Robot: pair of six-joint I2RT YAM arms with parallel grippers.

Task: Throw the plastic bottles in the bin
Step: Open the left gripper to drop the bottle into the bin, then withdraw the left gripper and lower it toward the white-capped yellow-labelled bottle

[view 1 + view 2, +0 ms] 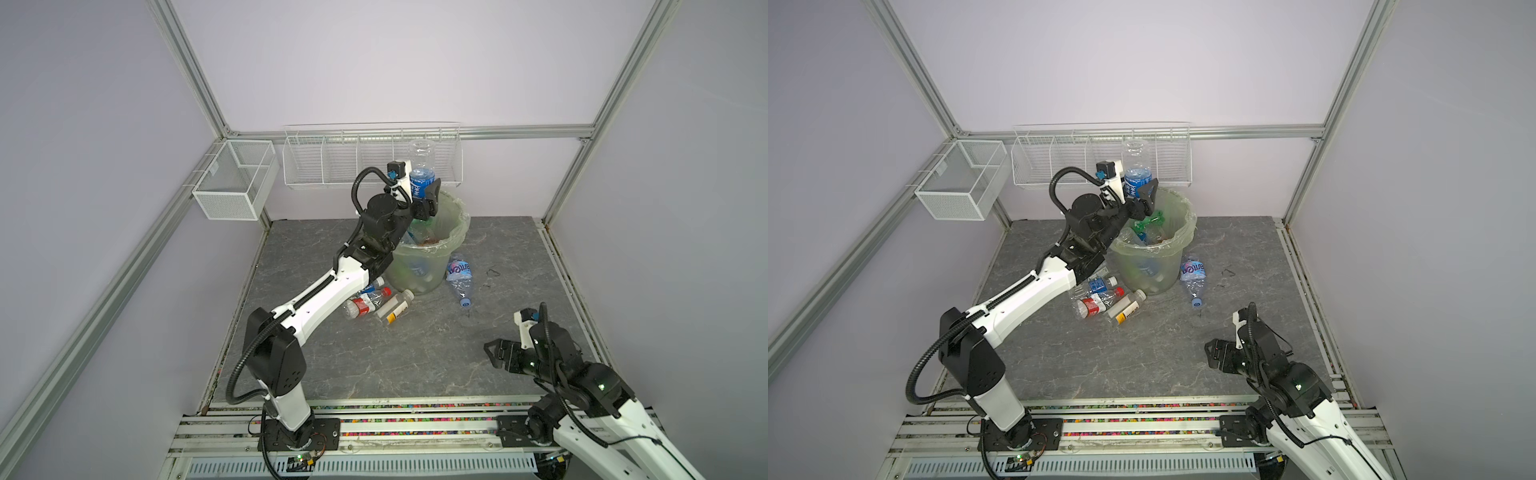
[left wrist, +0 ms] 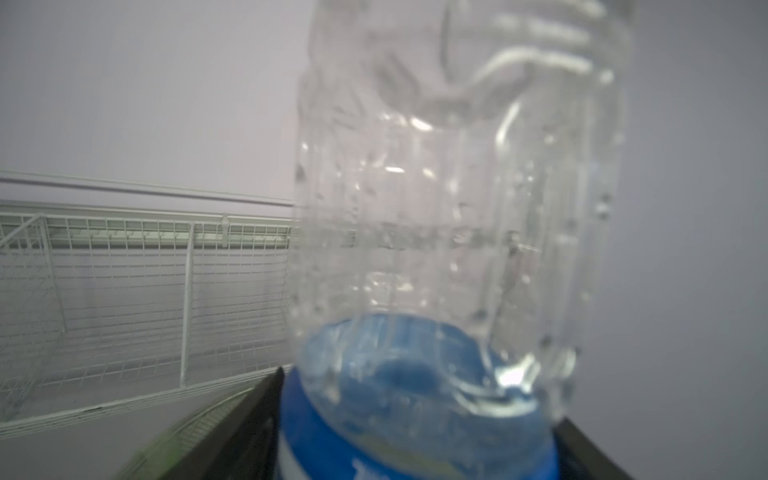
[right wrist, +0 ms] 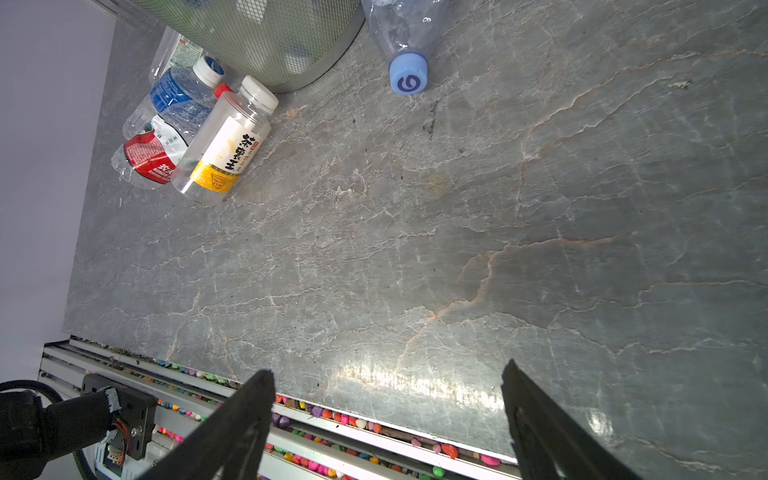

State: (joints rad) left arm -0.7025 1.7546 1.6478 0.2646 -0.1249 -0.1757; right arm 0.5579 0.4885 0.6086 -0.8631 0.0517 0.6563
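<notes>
left pincer (image 1: 420,188) hangs over the near-left rim of the bin (image 1: 415,270), one finger on each side of a clear bottle with a blue label (image 1: 421,164). i cannot tell from here whether the fingers pinch it or stand just off it. the bottle is upright, and its clear end rises above the fingers, filling the left wrist view (image 2: 457,208).

the grey marbled table (image 1: 415,361) carries everything. my left arm stretches from its front-left base diagonally across the table, forearm climbing, wrist bent upward at the bin. my right arm is folded low at the front right. the right pincer (image 3: 386,370) points toward the middle above bare table, spread wide and holding nothing.

the bin stands mid-table toward the back, with several bottles inside, one of them a green bottle (image 1: 1148,220).

at its front-left foot, bunched and partly under my left forearm, lie a yellow-label bottle (image 1: 395,307), a red-label bottle (image 1: 361,306) and a blue-label bottle (image 3: 178,93). a crushed blue-capped bottle (image 1: 460,278) lies just right of the bin.
</notes>
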